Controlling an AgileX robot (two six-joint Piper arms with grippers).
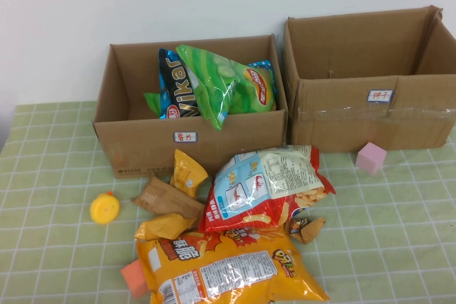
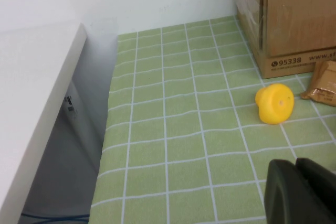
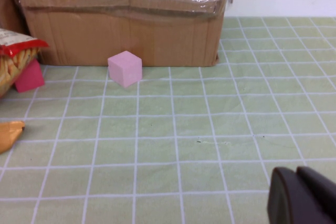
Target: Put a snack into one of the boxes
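Two open cardboard boxes stand at the back. The left box [image 1: 142,140] holds a green chip bag [image 1: 214,80] and a blue bag [image 1: 173,87]. The right box [image 1: 342,126] looks empty. In front of the left box lies a snack pile: a red and white bag [image 1: 267,186], a big yellow bag [image 1: 228,268] and small orange and brown packets [image 1: 167,198]. Neither arm shows in the high view. My left gripper [image 2: 296,182] is shut and empty over the mat near the table's left edge. My right gripper [image 3: 296,182] is shut and empty over the mat in front of the right box [image 3: 131,30].
A yellow toy [image 1: 105,208] lies left of the pile, also in the left wrist view [image 2: 274,103]. A pink cube [image 1: 371,157] sits before the right box. An orange-red cube [image 1: 134,278] lies at the front. A white surface [image 2: 31,103] stands beyond the table's left edge.
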